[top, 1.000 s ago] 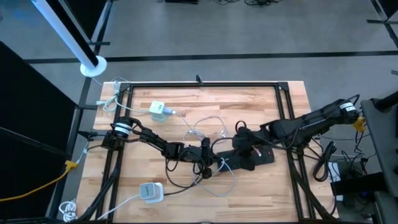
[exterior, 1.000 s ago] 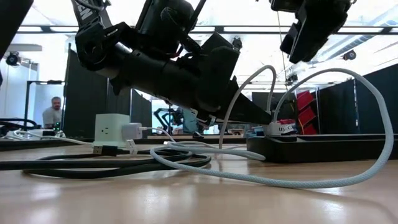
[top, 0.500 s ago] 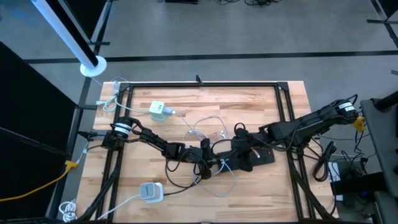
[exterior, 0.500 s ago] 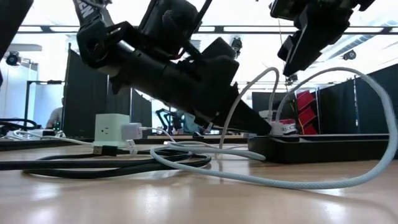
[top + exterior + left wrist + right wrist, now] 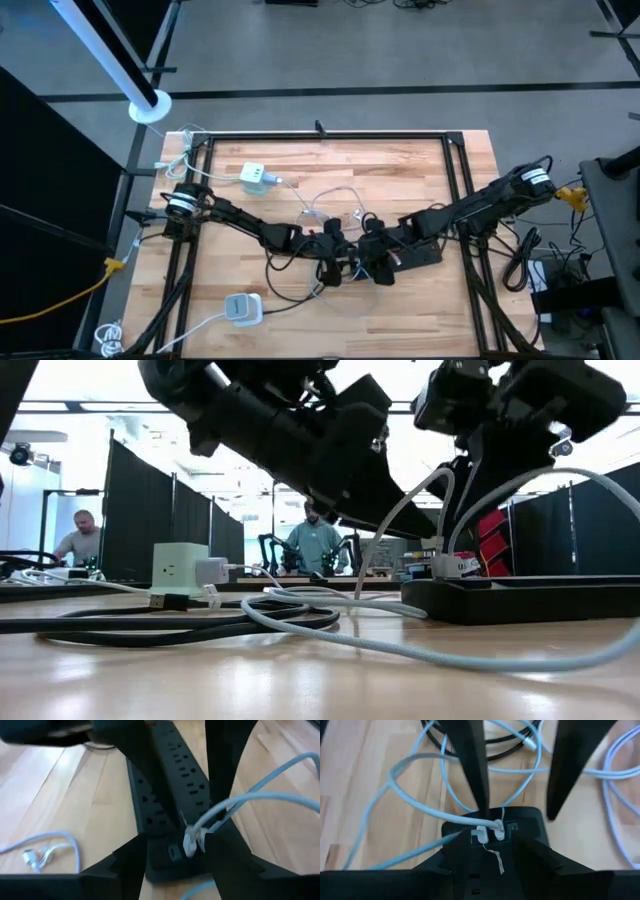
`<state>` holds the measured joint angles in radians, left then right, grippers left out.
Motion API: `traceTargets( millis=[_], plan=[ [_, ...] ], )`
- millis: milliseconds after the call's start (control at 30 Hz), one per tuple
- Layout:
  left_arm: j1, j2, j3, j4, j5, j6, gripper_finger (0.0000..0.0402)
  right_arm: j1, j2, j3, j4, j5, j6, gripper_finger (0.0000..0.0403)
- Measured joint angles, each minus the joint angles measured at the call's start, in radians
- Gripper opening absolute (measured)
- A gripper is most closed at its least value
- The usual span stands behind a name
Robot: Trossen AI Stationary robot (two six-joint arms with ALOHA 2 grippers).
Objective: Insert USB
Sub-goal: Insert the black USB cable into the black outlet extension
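A black power strip [image 5: 418, 250] lies on the wooden table right of centre. Two white USB plugs [image 5: 490, 834] on pale blue-white cables [image 5: 400, 530] sit in its left end [image 5: 175, 854]. My left gripper [image 5: 338, 248] is open beside that end, with its fingers [image 5: 127, 862] on either side of the plugs. My right gripper [image 5: 375, 264] is open above the same end. In the low view both arms hang over the strip [image 5: 520, 598].
A white charger cube [image 5: 256, 176] stands at the far left, and a white adapter [image 5: 240, 307] lies near the front edge. Loops of black cable [image 5: 300, 282] and loose white cable [image 5: 335, 200] lie round the centre. A metal frame [image 5: 320, 135] borders the table. People [image 5: 315, 545] stand in the room beyond.
My right gripper has moved along the strip toward the table's left, to the end with the plugs. My left arm has risen, so its fingers now point more steeply at that end. The plugs and the strip have stayed in place.
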<state>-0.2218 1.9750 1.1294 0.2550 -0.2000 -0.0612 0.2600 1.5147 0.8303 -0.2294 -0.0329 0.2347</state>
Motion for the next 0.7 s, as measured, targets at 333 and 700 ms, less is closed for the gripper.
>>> traceTargets(
  millis=[333, 700],
  plan=[
    [0.0, -0.041, 0.0, -0.143, 0.0, -0.001, 0.0149, 0.0, 0.006, 0.001, 0.04, 0.001, 0.042, 0.006],
    [0.0, -0.042, 0.0, -0.15, 0.0, -0.007, 0.0112, -0.001, 0.045, 0.005, 0.068, 0.007, 0.043, 0.0006]
  ],
)
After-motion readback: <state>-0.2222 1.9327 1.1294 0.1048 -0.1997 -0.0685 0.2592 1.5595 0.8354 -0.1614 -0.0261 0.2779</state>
